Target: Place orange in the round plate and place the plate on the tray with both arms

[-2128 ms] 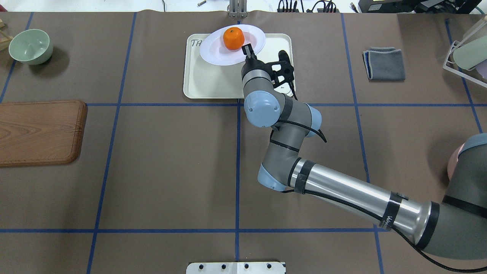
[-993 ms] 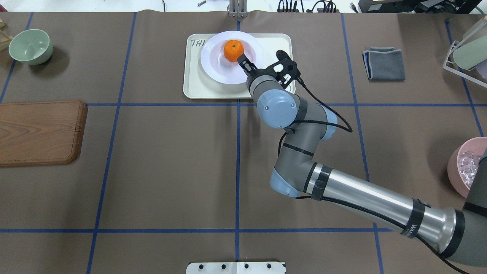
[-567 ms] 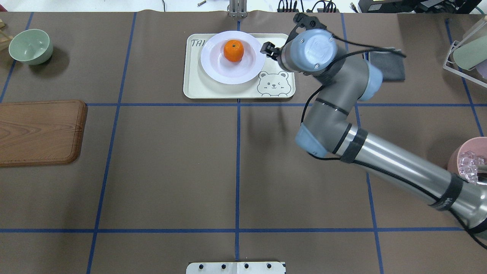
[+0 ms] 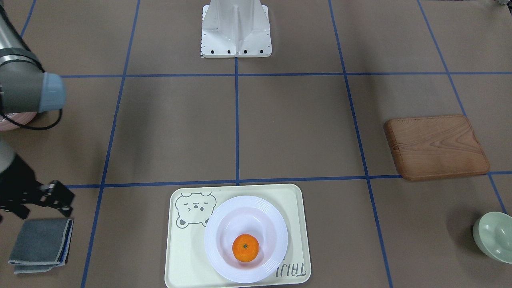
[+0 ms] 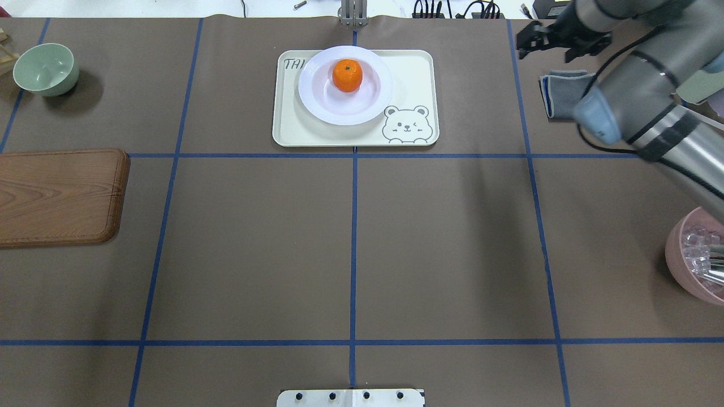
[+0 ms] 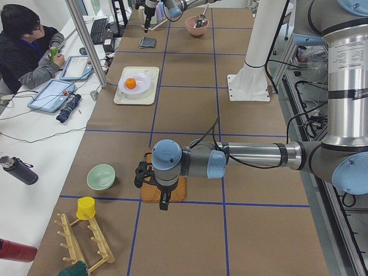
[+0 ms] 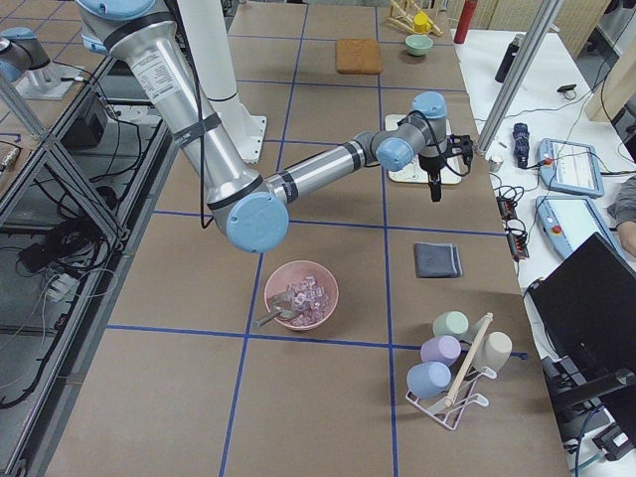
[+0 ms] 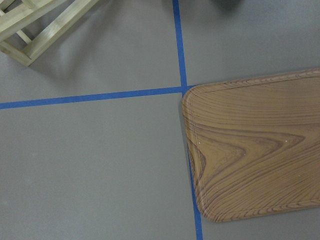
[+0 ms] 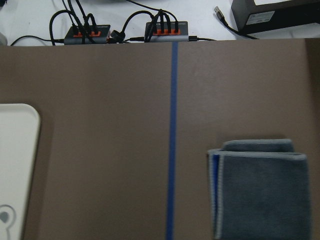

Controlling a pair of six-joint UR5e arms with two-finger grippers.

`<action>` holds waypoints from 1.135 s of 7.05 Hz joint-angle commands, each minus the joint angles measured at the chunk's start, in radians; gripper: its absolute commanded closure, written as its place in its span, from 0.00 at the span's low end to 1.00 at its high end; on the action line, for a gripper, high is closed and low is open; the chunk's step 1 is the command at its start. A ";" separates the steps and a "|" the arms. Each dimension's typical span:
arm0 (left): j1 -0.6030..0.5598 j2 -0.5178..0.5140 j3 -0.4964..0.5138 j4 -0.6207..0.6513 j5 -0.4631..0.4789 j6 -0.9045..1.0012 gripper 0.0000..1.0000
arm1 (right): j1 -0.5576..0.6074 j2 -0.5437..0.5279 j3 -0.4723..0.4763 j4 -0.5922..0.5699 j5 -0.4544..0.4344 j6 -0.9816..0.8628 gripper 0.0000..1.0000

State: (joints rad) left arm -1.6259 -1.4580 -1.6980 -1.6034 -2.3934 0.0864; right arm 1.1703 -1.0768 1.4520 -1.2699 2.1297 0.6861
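Observation:
The orange sits in the middle of the white round plate. That plate lies flat on the cream tray at the far centre of the table, beside its bear drawing. Nothing touches them. My right arm is off to the right, its wrist high over the grey cloth. Its gripper points down, and it is wide open. My left gripper hangs over the wooden board, seen only in the exterior left view, so I cannot tell its state.
A folded grey cloth lies right of the tray. A wooden board and a green bowl are at the left. A pink bowl of ice and a mug rack stand at the right. A person sits beyond the far edge.
My right gripper let go of the plate's rim and the plate settled flat on the tray. The right arm then swung up and away to the right, over the grey cloth.

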 commanded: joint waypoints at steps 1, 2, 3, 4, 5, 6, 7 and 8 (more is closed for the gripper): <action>0.012 0.005 -0.006 0.078 0.011 0.004 0.01 | 0.176 -0.138 -0.002 -0.046 0.100 -0.379 0.00; 0.011 0.030 -0.023 0.098 0.013 0.006 0.01 | 0.230 -0.205 -0.002 -0.048 0.114 -0.489 0.00; 0.015 0.021 -0.031 0.135 0.013 0.006 0.01 | 0.285 -0.257 -0.007 -0.051 0.130 -0.593 0.00; 0.071 -0.002 -0.055 0.228 0.019 0.006 0.01 | 0.334 -0.309 -0.010 -0.052 0.163 -0.694 0.00; 0.074 -0.005 -0.087 0.261 0.054 0.007 0.01 | 0.392 -0.336 -0.005 -0.106 0.208 -0.739 0.00; 0.074 0.001 -0.098 0.261 0.062 0.006 0.01 | 0.399 -0.334 0.011 -0.220 0.210 -0.788 0.00; 0.074 -0.002 -0.100 0.261 0.062 0.006 0.01 | 0.420 -0.333 0.039 -0.341 0.198 -0.847 0.00; 0.074 -0.001 -0.098 0.263 0.062 0.006 0.01 | 0.419 -0.330 0.091 -0.497 0.162 -0.856 0.00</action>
State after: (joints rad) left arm -1.5532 -1.4593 -1.7941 -1.3444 -2.3340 0.0922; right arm 1.5796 -1.4078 1.4911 -1.5908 2.3211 -0.1349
